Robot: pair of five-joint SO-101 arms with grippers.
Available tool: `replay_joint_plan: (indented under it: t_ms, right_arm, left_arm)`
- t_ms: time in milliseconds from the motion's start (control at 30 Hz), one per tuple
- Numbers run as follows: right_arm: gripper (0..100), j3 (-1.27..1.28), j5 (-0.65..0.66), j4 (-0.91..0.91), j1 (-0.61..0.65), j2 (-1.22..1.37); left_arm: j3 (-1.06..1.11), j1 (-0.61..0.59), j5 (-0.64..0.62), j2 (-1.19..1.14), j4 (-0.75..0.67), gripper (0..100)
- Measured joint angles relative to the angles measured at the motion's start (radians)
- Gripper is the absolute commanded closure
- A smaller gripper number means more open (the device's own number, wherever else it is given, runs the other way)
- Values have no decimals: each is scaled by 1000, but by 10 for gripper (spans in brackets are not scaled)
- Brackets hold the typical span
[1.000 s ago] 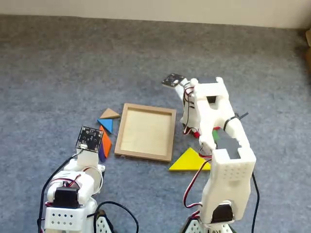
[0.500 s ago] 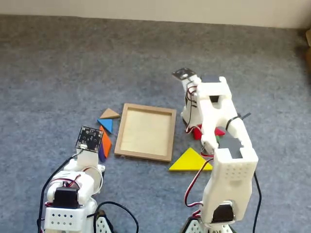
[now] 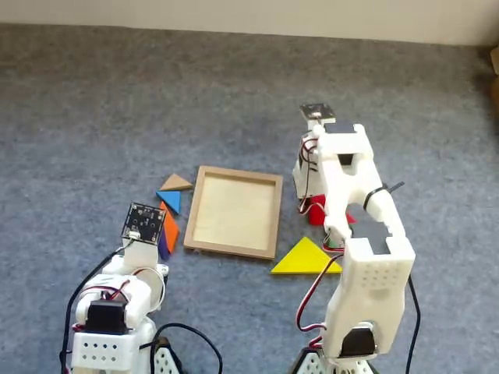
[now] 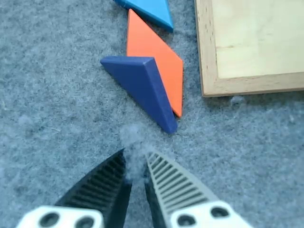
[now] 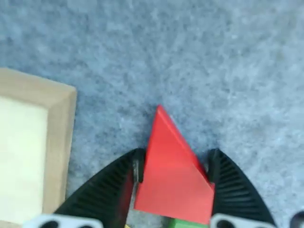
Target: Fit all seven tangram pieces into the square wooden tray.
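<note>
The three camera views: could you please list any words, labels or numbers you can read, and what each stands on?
None can be read.
The wooden tray, red piece, dark blue piece and orange piece are plain.
The small black board on the left arm bears marks too small to read.

High view looks steeply down over the carpet (image 3: 117, 93) from well above; each wrist view faces down, close to it; all three share a tray (image 3: 238, 173) edge.
</note>
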State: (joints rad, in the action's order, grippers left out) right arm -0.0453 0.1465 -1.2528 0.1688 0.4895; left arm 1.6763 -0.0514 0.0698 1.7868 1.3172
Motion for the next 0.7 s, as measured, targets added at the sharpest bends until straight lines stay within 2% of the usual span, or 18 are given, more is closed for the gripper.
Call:
replay_joint_plan:
  t_ms: [67, 233, 467, 700]
  right_arm:
    - [782, 0, 6, 0, 0, 0]
    - [775, 15, 126, 0, -2, -74]
    - [623, 155, 265, 0, 49, -190]
    - [623, 293, 338, 63, 77, -193]
  left_arm:
    - [0, 0, 0, 0, 0, 993]
    - [0, 0, 0, 0, 0, 993]
    - [0, 0, 0, 0, 0, 993]
    - [0, 0, 0, 0, 0, 993]
